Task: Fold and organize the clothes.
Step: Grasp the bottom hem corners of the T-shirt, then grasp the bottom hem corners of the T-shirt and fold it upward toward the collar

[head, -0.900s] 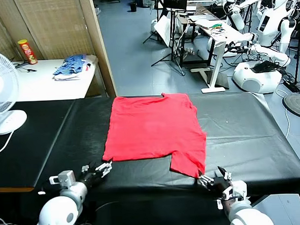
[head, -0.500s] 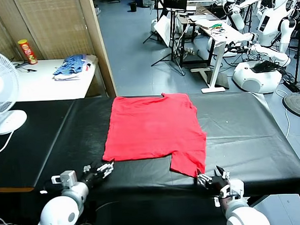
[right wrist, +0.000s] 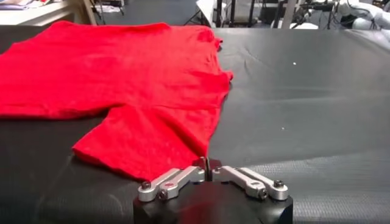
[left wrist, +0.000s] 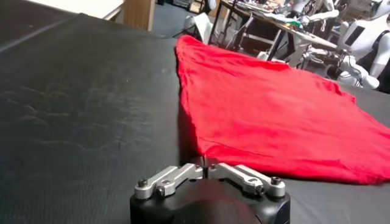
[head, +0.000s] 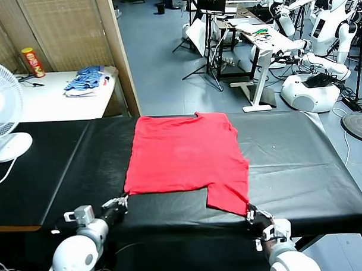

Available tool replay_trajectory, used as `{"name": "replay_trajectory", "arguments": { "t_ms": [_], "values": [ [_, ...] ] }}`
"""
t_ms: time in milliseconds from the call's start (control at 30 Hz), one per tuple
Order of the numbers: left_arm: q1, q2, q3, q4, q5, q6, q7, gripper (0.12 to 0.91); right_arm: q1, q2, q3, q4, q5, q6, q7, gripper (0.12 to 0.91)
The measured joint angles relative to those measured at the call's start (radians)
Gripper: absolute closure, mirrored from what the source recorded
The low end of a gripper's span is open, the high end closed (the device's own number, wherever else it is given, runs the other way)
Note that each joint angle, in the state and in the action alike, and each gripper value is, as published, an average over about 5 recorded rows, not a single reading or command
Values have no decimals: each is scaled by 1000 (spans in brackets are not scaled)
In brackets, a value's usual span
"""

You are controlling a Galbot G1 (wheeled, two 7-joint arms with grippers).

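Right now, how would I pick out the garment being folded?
On the long black table before the robot lies the red T-shirt, spread flat at its middle. Unlike the blue striped pile on the white side table, it is plain bright red.

No legible text, label, brand, number or sign anywhere. Printing on the red-and-yellow can (head: 33, 62) at ten o'clock on the white side table (head: 55, 104) too small to read.
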Motion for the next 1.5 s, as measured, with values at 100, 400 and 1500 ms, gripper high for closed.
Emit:
{"name": "replay_trajectory", "arguments": {
  "t_ms": [100,400,1500],
  "values": [
    [39,0,-9,-44,10,2,-8,905,-41,0,9,51,1,-3,6,903],
    [191,36,-62,-195,-8,0,-29,905,-157,-8,30,165,5,28,11,903],
    [-85,-23,-19,21,160,-86,-8,905,555,-134,-147,-511,96,392,-141,903]
  ]
}}
